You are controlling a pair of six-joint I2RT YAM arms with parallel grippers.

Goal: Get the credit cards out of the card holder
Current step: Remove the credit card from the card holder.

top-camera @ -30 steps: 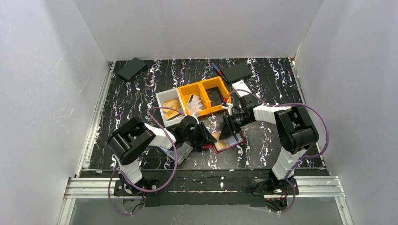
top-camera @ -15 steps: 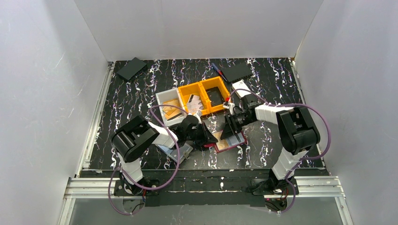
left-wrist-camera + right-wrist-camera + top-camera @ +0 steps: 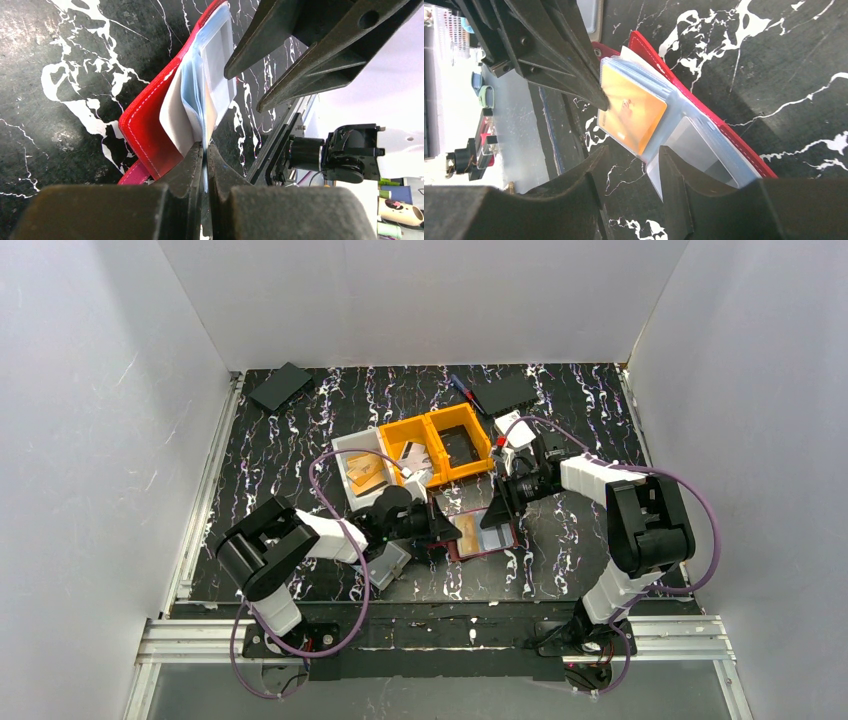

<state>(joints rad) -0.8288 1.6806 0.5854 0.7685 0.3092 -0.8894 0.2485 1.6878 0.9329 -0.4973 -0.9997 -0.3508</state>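
Above the desk point(image 3: 280, 440), in the top external view, the card holder point(image 3: 490, 545) is lying open near the front edge, between the two arms, with a tan-orange credit card point(image 3: 468, 532) showing inside. The left pincer point(image 3: 438, 527) is meeting it from the left and the right pincer point(image 3: 497, 517) from the far side. Jaw states are not resolving at this distance.

At the left wrist, the left pincer's fingers are pressing together on the edge of the clear sleeves point(image 3: 200, 100) bound into the red cover, holding those leaves raised off it.

At the right wrist, the right pincer's jaws are standing apart, straddling the lower corner of the sleeve carrying the orange card, clamping nothing.

Handling, as a judgement: the card is probably light, stiff and smooth, while the sleeve film is soft and slippery, likely flexing under any push. The best hold is a bare card edge at the sleeve mouth, pinching card only and not film. The holder is likely light enough to slide unless the left pincer is anchoring it.
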